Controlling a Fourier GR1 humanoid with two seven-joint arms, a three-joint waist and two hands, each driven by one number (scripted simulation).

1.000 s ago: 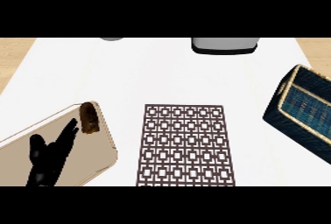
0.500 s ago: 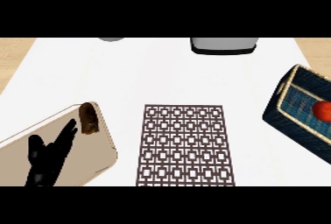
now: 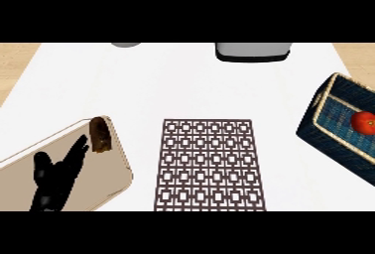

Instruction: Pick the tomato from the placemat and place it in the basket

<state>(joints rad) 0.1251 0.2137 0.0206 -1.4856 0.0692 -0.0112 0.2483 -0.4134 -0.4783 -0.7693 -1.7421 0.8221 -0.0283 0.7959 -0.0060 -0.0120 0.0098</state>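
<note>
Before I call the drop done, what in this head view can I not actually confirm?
- Right robot hand: not in view at all, so its state is unknown.
- Basket: cut off by the right edge; its far side is unseen.
- Tomato: partly cut off by the same edge; its resting contact is unclear.
- Grey container and a grey object: cropped at the top, unidentifiable.
- Left robot hand: open.

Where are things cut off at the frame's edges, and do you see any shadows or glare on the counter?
Head view: the basket runs off the right edge, with the tomato inside it close to that edge. Head view: the grey container is cut by the top edge. Head view: the white counter is evenly lit, with no clear shadows or glare. Head view: the left hand reads as a flat black shape.
</note>
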